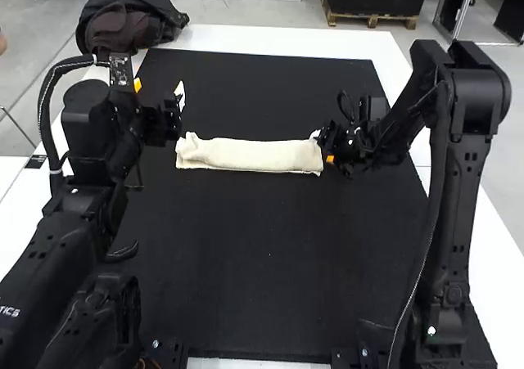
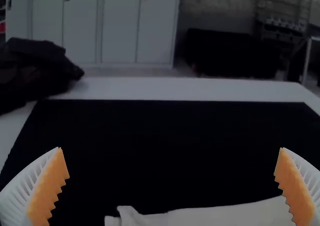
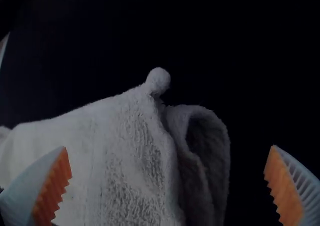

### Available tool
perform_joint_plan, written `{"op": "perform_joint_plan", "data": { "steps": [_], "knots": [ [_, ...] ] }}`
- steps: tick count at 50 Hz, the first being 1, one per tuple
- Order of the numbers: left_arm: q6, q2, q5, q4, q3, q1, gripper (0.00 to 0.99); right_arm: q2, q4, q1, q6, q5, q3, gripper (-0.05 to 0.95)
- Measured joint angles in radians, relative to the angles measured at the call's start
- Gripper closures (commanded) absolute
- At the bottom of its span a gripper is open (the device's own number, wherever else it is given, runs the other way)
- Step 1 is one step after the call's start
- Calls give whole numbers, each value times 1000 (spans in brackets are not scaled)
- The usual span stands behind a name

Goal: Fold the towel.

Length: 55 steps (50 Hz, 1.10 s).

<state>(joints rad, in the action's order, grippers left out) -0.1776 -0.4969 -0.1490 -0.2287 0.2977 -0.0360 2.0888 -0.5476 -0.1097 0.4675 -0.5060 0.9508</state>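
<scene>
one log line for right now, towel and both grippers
towel: folded to a narrow strip on black mat | left gripper: open | right gripper: open at towel end

Fairly even light fills the high view, brightest on the white counter point(image 1: 286, 42) at twelve and four o'clock; the black mat point(image 1: 246, 246) reads dark. Both wrist views are dim, the mat near-black; in the right one, shadow pools inside the towel point(image 3: 120, 161)'s curled end.

A towel point(image 1: 250, 155) lies crosswise on a mat point(image 1: 246, 238) atop the counter point(image 1: 278, 39), between left arm point(image 1: 65, 246) and right arm point(image 1: 463, 173); a bundle point(image 1: 135, 17) sits behind, far left.
</scene>
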Motion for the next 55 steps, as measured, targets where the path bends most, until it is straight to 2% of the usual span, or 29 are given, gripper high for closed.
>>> {"op": "perform_joint_plan", "data": {
  "steps": [28, 30, 33, 38, 40, 42, 48, 55],
  "knots": [
    [-3, 27, 4, 13, -27, 11, 28, 11, -8, -77, 4, 42, 19, 23],
    [-3, 27, 4, 13, -27, 11, 28, 11, -8, -77, 4, 42, 19, 59],
    [-3, 27, 4, 15, -27, 11, 28, 11, -8, -77, 4, 43, 19, 170],
    [-3, 27, 4, 17, -28, 11, 28, 23, -5, -78, 7, 43, 19, 469],
    [-3, 31, 4, 20, -27, 11, 28, 33, -5, -78, 8, 44, 19, 626],
    [-3, 35, 4, 24, -28, 11, 28, 42, -8, -78, 8, 51, 19, 723],
    [-3, 61, 5, 29, -27, 11, 28, 56, -6, -76, 17, 50, 19, 893],
    [-3, 78, 10, 36, -28, 11, 28, 58, -7, -67, 26, 45, 19, 903]
  ]
}}
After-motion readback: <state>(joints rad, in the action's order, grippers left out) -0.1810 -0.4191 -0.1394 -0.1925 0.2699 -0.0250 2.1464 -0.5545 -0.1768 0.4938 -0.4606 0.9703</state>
